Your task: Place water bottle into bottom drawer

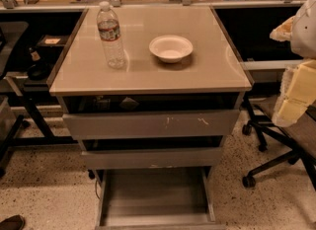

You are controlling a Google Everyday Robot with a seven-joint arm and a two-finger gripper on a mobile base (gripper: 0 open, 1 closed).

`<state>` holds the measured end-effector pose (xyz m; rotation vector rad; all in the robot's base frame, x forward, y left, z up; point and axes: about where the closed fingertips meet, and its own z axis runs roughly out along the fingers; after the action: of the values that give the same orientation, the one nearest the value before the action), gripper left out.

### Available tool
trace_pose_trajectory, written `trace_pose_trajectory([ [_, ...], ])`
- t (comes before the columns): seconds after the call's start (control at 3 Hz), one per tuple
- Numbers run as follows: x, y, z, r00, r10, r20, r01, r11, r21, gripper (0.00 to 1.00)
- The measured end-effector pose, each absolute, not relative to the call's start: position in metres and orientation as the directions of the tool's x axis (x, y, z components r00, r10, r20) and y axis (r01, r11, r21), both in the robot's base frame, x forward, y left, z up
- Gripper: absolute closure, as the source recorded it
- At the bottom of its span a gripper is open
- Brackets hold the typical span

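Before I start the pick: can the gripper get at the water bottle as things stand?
Probably yes. The water bottle stands upright on the cabinet top, apart from the bowl. The gripper is at the view's right edge; only that low bowl lies between.

one water bottle (110, 35); one bowl (171, 48); three drawers (153, 124); one gripper (295, 95) at the right edge

Warm amber light; end effector (292, 98) at right edge.

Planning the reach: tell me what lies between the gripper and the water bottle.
In the camera view, the white bowl sits on the cabinet top between the gripper, at the right edge, and the upright water bottle.
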<state>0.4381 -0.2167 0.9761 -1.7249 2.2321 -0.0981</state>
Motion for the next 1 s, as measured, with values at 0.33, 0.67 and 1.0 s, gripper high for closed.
trace_pose_trajectory([
  [0.33,0.438,-0.217,0.976,-0.222,-0.953,-0.207,-0.931,0.270,-0.245,0.00],
  [0.67,0.441,-0.215,0.978,-0.231,-0.943,-0.240,-0.924,0.289,-0.249,0.00],
  [1.0,0.467,-0.191,0.971,-0.252,-0.906,-0.341,-0.911,0.341,-0.232,0.00],
])
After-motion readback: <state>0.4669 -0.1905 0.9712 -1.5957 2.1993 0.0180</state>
